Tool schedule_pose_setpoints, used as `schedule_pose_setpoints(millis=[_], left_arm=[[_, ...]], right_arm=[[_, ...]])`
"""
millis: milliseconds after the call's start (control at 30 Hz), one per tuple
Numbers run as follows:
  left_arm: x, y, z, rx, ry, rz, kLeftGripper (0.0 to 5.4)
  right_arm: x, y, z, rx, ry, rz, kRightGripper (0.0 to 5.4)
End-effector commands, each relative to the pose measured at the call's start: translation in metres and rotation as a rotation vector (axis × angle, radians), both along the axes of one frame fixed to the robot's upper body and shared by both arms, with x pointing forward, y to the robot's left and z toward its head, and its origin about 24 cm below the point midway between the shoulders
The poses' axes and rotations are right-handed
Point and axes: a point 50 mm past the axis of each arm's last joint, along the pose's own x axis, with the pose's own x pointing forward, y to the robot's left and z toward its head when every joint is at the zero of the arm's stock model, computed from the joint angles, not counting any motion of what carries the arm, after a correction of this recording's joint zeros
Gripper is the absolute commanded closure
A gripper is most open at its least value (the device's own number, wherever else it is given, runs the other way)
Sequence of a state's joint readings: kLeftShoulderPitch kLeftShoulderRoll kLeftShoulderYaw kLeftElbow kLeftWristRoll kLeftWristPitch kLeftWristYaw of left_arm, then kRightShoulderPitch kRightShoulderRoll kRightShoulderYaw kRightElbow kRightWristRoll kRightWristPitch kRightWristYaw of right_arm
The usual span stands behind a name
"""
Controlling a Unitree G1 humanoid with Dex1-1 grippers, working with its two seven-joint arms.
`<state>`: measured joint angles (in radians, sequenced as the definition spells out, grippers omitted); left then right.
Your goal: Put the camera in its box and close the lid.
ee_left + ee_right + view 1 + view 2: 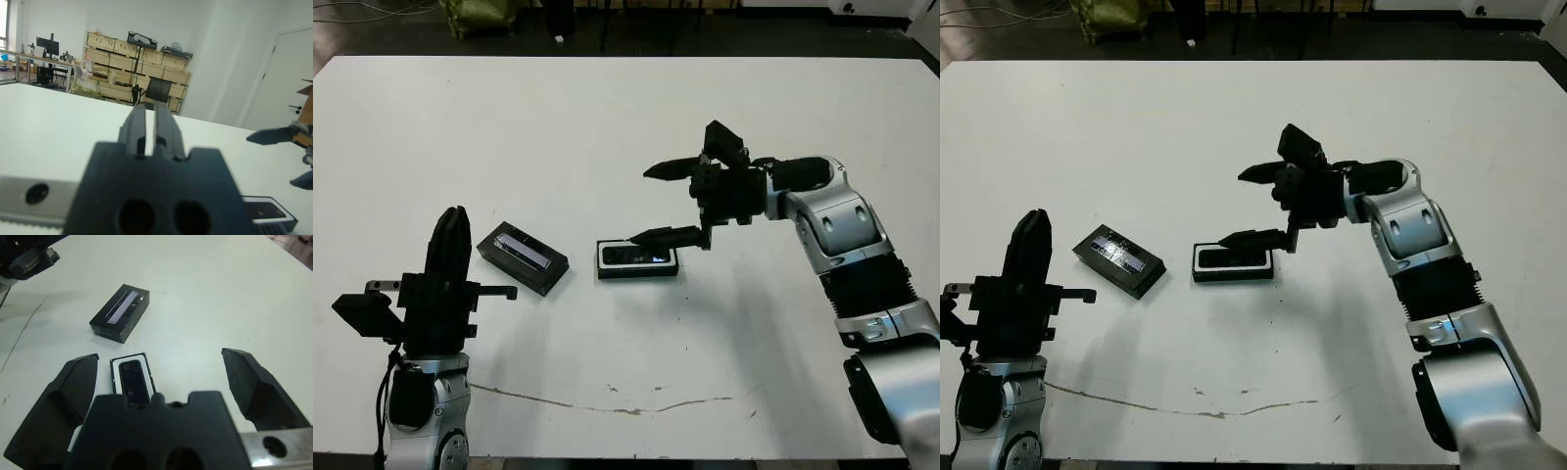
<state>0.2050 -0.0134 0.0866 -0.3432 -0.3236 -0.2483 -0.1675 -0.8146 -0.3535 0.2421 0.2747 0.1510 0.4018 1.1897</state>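
Lay flat inside the small shallow black tray with white lining, the box (637, 260), near the table's middle: the slim black bar-shaped camera (134, 387), glossy patch glinting at one end in the head views. Seen plainly from the right wrist: white lining showing as a border along the sides of the camera. Just left of the box, apart from it and angled: the flat black rectangular lid (523, 257) with its silvery-grey strip facing up. Hung over the box with its two black fingers spread wide and holding nothing: the right gripper (668, 203), lower finger close above the box's right end. Raised upright near the table's front left edge, well apart from the lid: the left gripper (449, 243), fingers pressed almost together with only a thin slit showing in the left wrist view, empty. Beneath it all: the white table (607, 117).
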Motion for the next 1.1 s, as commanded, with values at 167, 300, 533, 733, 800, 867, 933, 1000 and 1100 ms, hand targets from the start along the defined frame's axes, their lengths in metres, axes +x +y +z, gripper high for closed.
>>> schedule_pose_setpoints(millis=[167,300,533,733,800,867,933,1000,1100], left_arm=[[-0.002,0.002,-0.006,0.017,0.029,0.018,5.40],[-0.003,0.002,-0.006,0.009,0.035,0.015,5.40],[-0.004,0.002,-0.006,0.023,0.026,0.014,5.40],[-0.004,0.005,-0.004,0.038,0.018,0.005,5.40],[-0.004,0.006,-0.002,0.060,0.010,0.007,5.40],[-0.003,0.009,0.001,0.083,-0.006,0.008,5.40],[-0.003,0.011,0.003,0.099,-0.018,0.010,5.40],[-0.002,0.013,0.005,0.113,-0.029,0.009,5.40],[-0.002,0.016,0.008,0.133,-0.039,0.017,5.40]], right_arm=[[-0.005,-0.010,0.003,0.187,-0.088,-0.164,1.39],[-0.018,-0.018,-0.003,0.323,-0.127,-0.297,2.32],[-0.056,-0.041,-0.008,0.371,-0.239,-0.589,3.92],[-0.089,-0.066,-0.021,0.379,-0.280,-0.772,5.29],[-0.100,-0.070,-0.024,0.380,-0.287,-0.814,5.39],[-0.113,-0.075,-0.029,0.388,-0.300,-0.868,5.39],[-0.122,-0.078,-0.036,0.417,-0.306,-0.903,5.39],[-0.131,-0.080,-0.042,0.431,-0.318,-0.962,5.39],[-0.140,-0.079,-0.045,0.462,-0.378,-1.033,5.39]])
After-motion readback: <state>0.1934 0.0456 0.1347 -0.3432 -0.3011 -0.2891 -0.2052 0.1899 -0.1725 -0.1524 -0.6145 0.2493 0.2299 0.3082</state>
